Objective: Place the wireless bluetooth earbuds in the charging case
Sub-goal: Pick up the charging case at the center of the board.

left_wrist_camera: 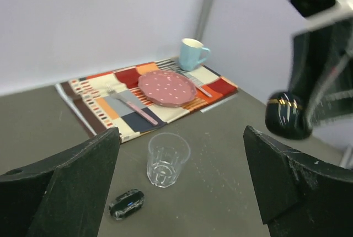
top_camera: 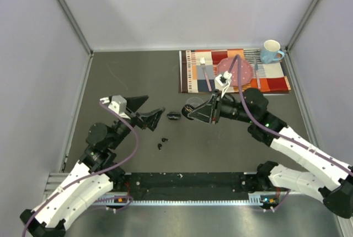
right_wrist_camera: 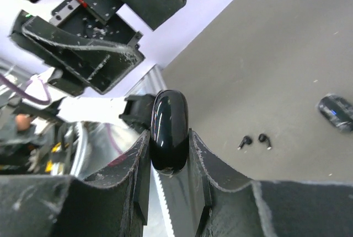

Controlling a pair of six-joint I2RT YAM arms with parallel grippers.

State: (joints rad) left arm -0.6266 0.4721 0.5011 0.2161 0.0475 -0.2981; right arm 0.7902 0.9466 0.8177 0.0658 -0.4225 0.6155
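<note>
On the dark worktop [top_camera: 127, 71], a little to the near side of its middle, two small black earbuds [right_wrist_camera: 246, 141] are seen lying loose, side by side and just apart. More than these two cannot be made out with certainty.

A glossy black oval case [right_wrist_camera: 168, 114] is gripped by the right end effector [right_wrist_camera: 169, 134]. Its two fingers are closed on the case's flanks, and the case is held clear of the worktop, to the right of the earbuds and farther back.

A second black case [left_wrist_camera: 127, 203] is lying flat on the worktop, between the two end effectors in the overhead view and beyond the earbuds. Just to its far right a clear cup [left_wrist_camera: 168, 159] is standing upright, apart from it.

The left end effector [top_camera: 155, 103] is held with its fingers spread wide apart, pointed toward the cup and the second case, and no contact with either is shown. The earbuds lie to its near right.

At the far right of the worktop a striped placemat [left_wrist_camera: 96, 96] is laid out. A pink dotted plate [left_wrist_camera: 166, 87] and a fork [left_wrist_camera: 131, 104] are resting on it, and a light blue mug [left_wrist_camera: 193, 53] is standing at its far right corner.
</note>
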